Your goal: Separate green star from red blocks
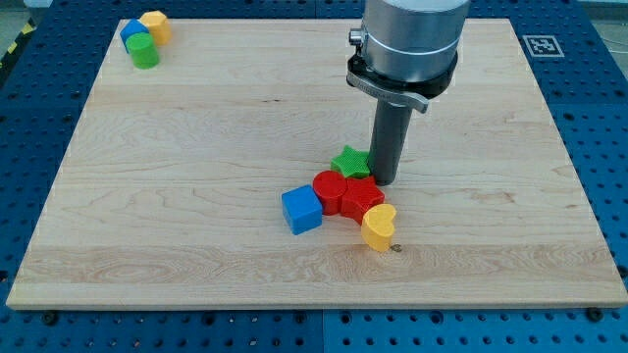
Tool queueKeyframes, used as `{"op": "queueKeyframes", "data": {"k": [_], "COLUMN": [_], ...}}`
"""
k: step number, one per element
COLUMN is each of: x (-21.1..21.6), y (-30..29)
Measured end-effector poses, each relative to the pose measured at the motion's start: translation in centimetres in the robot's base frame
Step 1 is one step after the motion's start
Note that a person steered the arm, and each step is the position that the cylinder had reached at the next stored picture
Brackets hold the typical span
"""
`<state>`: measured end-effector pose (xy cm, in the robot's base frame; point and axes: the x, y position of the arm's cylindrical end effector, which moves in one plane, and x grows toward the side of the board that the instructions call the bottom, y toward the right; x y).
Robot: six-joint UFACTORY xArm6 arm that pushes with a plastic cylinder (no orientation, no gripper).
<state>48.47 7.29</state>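
Now, on your wooden board, my tip has no jaws and pinches nothing; it stands touching the green star's right side. Your star lies flat, no clear long axis, against the red blocks below it.

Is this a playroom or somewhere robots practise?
Probably a robot lab, not a playroom. A wooden board sits on a blue table full of holes, with a printed black-and-white marker in the corner. My tip is beside the green star and the red blocks.
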Motion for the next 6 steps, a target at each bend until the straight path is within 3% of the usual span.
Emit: {"op": "queueKeyframes", "data": {"k": [1, 2, 6], "x": [0.6, 1.4, -1.8], "y": [3.2, 2.6, -8.6]}}
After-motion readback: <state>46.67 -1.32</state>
